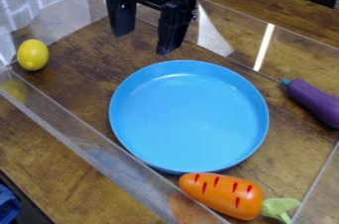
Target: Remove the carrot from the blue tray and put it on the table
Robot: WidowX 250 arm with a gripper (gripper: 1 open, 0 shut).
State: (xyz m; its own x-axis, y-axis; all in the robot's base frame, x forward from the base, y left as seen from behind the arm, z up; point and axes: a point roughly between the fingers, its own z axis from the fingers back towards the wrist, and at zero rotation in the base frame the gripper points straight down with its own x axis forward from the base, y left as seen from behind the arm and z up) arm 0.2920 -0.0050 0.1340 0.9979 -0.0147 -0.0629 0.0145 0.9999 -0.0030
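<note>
The carrot (223, 194) lies on the table (79, 74) at the bottom right, just outside the near rim of the blue tray (189, 115). It is orange with red stripes, its green top pointing right. Nothing lies in the round blue tray at the centre. My gripper (143, 30) hangs above the table behind the tray's far edge, pointing down. Its black fingers (169, 28) stand apart and open with nothing between them. It is well away from the carrot.
A yellow lemon (34, 55) sits at the left by the clear acrylic wall (79, 134). A purple eggplant (318, 100) lies at the right edge. Clear walls enclose the tabletop on the left and right sides.
</note>
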